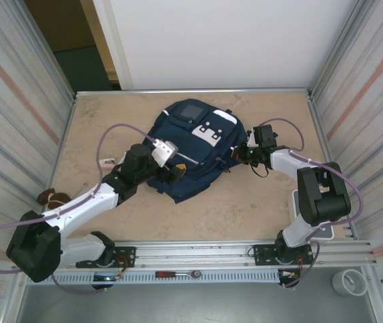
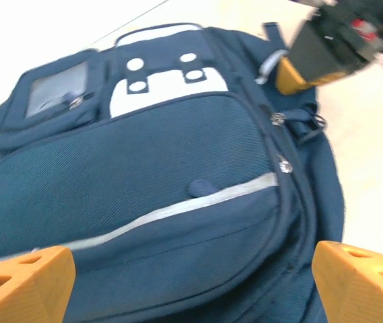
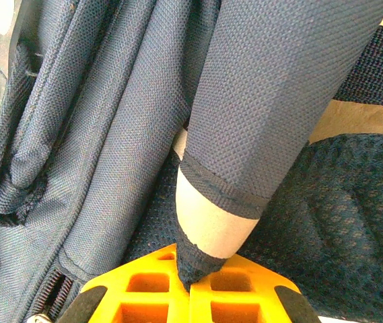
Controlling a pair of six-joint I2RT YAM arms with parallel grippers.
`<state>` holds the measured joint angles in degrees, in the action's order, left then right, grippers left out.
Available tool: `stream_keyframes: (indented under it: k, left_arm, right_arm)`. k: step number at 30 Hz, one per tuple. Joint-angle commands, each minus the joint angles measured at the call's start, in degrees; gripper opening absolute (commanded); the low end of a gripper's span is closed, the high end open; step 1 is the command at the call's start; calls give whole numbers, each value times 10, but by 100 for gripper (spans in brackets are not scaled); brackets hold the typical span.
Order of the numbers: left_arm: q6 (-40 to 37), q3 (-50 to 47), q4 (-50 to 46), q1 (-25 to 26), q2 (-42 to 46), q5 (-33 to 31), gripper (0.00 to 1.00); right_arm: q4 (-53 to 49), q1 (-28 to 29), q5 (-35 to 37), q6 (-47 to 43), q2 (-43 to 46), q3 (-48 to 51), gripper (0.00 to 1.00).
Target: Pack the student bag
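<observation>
- The student bag [image 1: 191,151] lies flat on the table [image 1: 245,202], centred left to right and nearer the far edge than the arm bases.
- The left tool [image 2: 191,286] is at the bag's near-left side, above the front panel.
- The right tool [image 3: 190,286] is at the bag's right edge, with a strap [image 3: 258,121] of the bag between its fingers.
- A roll [image 1: 349,282] sits off the table at the near-right corner, behind the rail.

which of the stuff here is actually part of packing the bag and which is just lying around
Part of the job:
- backpack
- its strap, pinched in the shut right gripper
- open left gripper, over the backpack's front

Just lying about, none touching the backpack:
- red-handled tool
- white roll
- small brown thing
</observation>
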<state>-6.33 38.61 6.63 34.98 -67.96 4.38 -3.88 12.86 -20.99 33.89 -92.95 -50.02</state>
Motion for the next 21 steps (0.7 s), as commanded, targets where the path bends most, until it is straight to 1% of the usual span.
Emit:
stream_keyframes:
  k: [1,3,5,6,9,17,21]
  left_arm:
    - [174,29,-88,-26,-12,-70,93]
    - [242,34,-115,-53,-25,-41,93]
    - [284,24,-99,-75,-31,9,94]
    - [298,16,-81,-81,-34,33,94]
    - [310,23,-65,-83,-49,69,93]
    - [319,50,-56,-83,-94,90,91]
    - [324,61,-50,-83,-119,95,90]
  right_arm:
    - [-8,12,-14,-11,9,9,2]
    - [-5,13,-15,-11,7,10,2]
    - [0,14,-17,-10,3,12,2]
    - [2,14,-18,-9,1,13,2]
    - [8,15,-25,-6,-8,11,2]
    - [7,24,-26,-4,-9,9,3]
    - [0,40,-24,-1,5,20,3]
